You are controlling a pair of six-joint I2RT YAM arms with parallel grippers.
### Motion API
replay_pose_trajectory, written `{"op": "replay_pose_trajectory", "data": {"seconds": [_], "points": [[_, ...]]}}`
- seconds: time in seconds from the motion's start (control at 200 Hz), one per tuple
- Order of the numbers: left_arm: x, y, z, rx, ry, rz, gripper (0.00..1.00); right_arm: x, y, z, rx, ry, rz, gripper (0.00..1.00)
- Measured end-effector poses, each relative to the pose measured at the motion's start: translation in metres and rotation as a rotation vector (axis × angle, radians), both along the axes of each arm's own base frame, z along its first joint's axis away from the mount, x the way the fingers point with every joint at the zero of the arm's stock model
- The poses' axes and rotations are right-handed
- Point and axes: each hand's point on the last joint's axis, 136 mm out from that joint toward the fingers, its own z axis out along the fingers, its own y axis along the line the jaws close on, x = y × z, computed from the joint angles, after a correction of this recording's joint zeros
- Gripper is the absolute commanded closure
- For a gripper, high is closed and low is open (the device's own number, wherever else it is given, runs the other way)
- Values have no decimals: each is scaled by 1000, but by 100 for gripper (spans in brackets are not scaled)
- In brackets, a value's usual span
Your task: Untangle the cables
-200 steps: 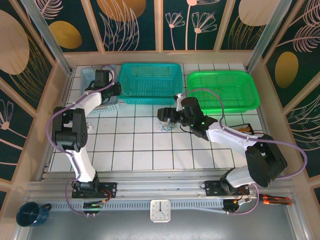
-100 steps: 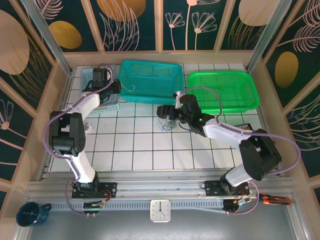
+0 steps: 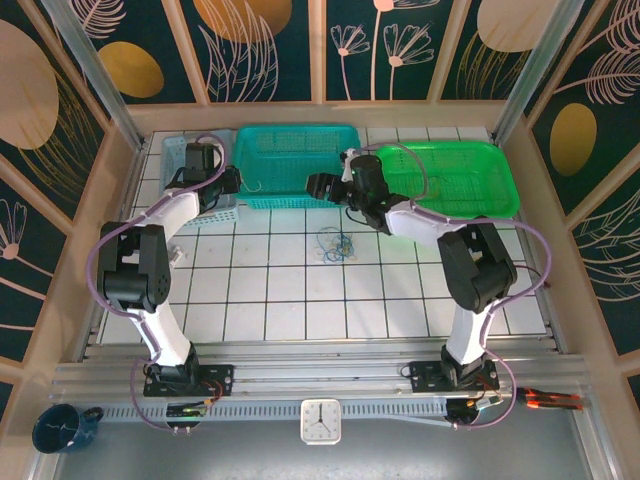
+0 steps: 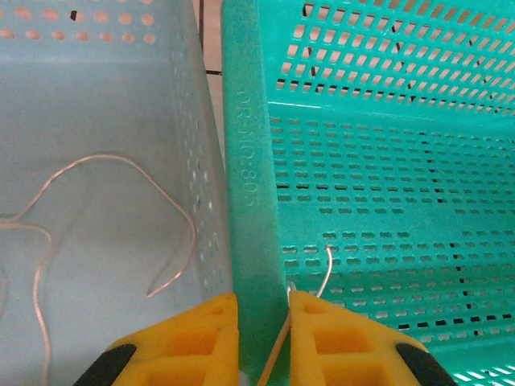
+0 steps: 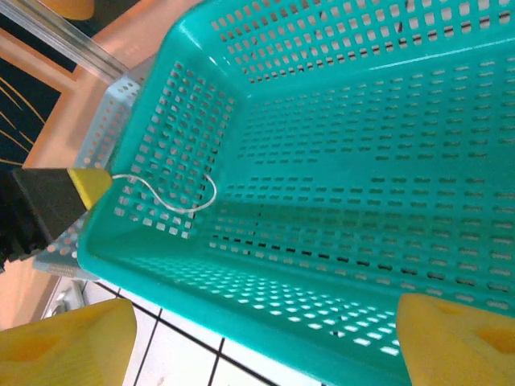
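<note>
My jaws sit at the bottom edge of the frame, nearly closed, with one yellow tip on either side of the thick rim of the teal basket (image 4: 249, 161). A thin pale cable (image 4: 331, 259) comes up out of the narrow gap between them, close against the right tip, and hooks over in front of the slotted teal wall. On the left a light blue basket (image 4: 197, 121) stands just beside it, with another thin cable (image 4: 113, 156) lying in loose loops on its floor.
</note>
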Motion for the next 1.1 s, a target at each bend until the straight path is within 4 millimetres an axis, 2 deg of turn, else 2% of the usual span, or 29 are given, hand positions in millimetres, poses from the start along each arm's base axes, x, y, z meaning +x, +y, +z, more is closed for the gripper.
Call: {"op": "replay_pose_trajectory", "data": {"seconds": [0.095,0.17,0.215,0.255,0.295,0.495,0.626,0.696,0.926,1.026,1.101], "points": [[-2,1,-3,6,6,6,90,5,4,-3,7,-9,3,16],[-2,2,-4,7,5,8,90,7,5,-5,9,-12,3,17],[-2,2,-4,6,2,7,84,8,5,-6,10,-13,3,17],[-1,2,-4,6,-2,7,74,8,6,-6,12,-16,3,17],[-1,2,-4,3,-4,8,71,8,6,-6,13,-15,2,17],[-1,1,-5,9,-3,4,66,10,4,-9,20,1,-5,17],[-1,1,-4,9,-7,3,73,14,-2,-11,25,11,-17,17],[-1,1,-4,9,-8,4,73,15,-3,-14,22,15,-21,18],[-5,2,1,6,-14,4,60,16,-4,-17,21,23,-24,18],[-11,2,9,4,-28,5,52,16,-4,-17,24,26,-22,18],[-19,3,17,2,-42,8,51,15,-3,-17,25,28,-19,18]]}}
